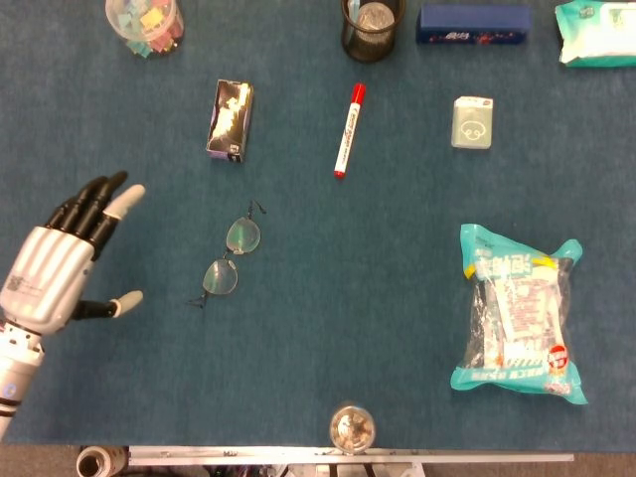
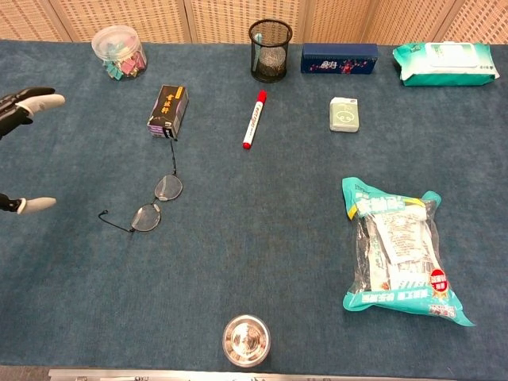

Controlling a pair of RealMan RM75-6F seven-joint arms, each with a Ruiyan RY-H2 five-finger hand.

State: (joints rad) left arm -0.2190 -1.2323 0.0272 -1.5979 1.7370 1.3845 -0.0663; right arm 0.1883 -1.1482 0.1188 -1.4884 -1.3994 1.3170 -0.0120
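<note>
Head view: left hand (image 1: 62, 263) spread, empty; glasses (image 1: 230, 261) near, to its right, long axis diagonal.

The left hand (image 1: 55, 268) hovers over the counter (image 1: 328, 328) at its left edge, holding nothing. The glasses (image 1: 227, 260) lie just to its right, nearest it. Beyond the fingertips, further right, lies the small box (image 1: 230, 120), with the marker (image 1: 348, 130) further right again. The snack bag (image 1: 517, 316) lies well apart, far to the right.
</note>
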